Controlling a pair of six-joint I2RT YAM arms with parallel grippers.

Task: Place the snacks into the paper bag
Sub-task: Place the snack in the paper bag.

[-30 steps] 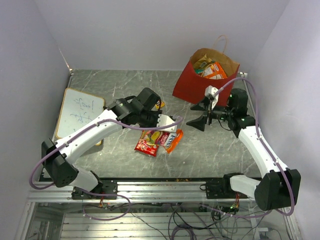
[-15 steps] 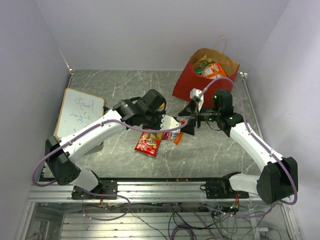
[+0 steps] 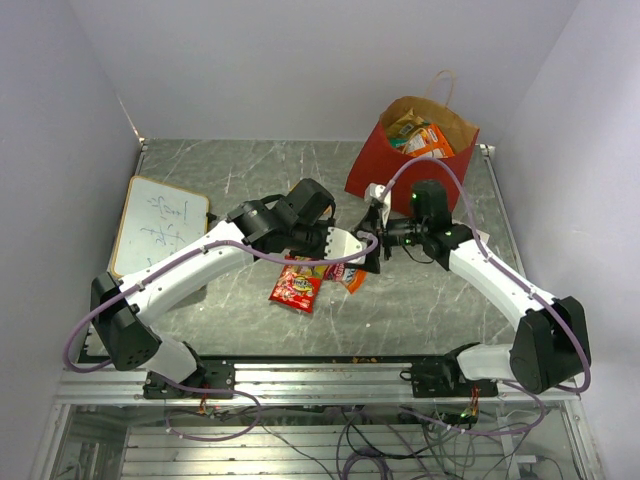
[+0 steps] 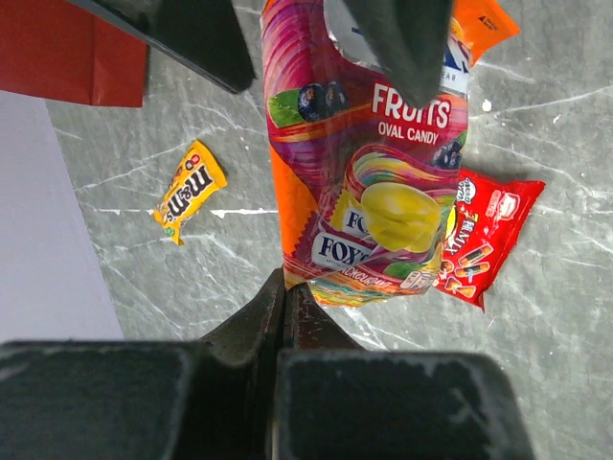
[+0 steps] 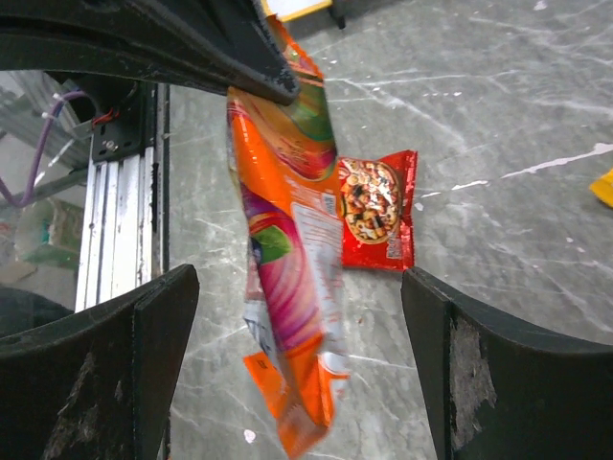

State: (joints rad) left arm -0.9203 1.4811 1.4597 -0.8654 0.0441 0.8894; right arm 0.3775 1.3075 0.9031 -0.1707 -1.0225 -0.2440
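Handover looks to be the step in hand: the left gripper (image 4: 284,289) is clamped on one corner of the candy pack (image 4: 369,163), so the pack hangs free above the table (image 3: 440,300). The right gripper (image 5: 299,287) stands spread wide with a finger on each side of the pack, touching neither face as far as I can judge. Holding it by the corner leaves the broad middle free for the right jaws to close on (crinkly foil, so it may slide or buckle). Below the jaws a red packet (image 4: 484,235) lies flat on the table, and off to one side of the left jaws lies a small yellow pack (image 4: 190,190); neither is bagged yet. The paper bag (image 3: 400,170) stands just beyond the right gripper, mouth up, with several packets inside. There is room to swing from the jaws toward its near wall, but the rim stands high, so the pack would need lifting over it. The white board (image 3: 160,225) lies well apart from both jaws.
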